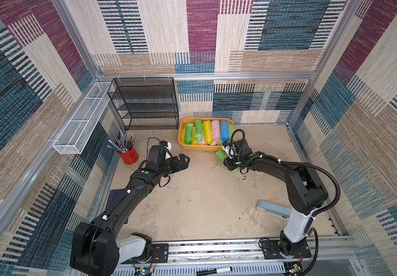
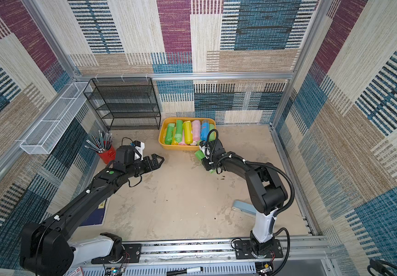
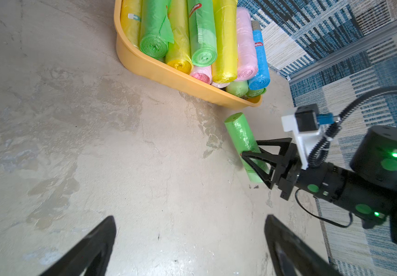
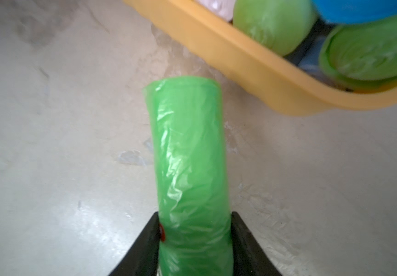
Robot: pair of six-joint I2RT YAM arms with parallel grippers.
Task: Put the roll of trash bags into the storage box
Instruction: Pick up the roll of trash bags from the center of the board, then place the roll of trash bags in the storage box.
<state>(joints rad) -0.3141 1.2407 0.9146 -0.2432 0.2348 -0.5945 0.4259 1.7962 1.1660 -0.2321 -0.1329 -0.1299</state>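
A green roll of trash bags (image 4: pixel 188 155) lies just in front of the near right corner of the storage box (image 4: pixel 240 62). My right gripper (image 4: pixel 194 215) is shut on the roll's near half, one finger pressed against each side. From the left wrist view, the roll (image 3: pixel 240 133) sits low at the table and I cannot tell whether it is lifted. The orange-yellow storage box (image 1: pixel 200 148) holds several green, yellow, pink and blue rolls. My left gripper (image 1: pixel 185 159) hovers open and empty over bare table, left of the box, in both top views (image 2: pixel 160 160).
A black mesh shelf rack (image 1: pixel 145 105) stands at the back, with a long white wire basket (image 1: pixel 80 119) on the left wall. A red cup of pencils (image 1: pixel 128 153) stands near the left arm. A blue-grey flat tool (image 1: pixel 274 210) lies by the right arm's base.
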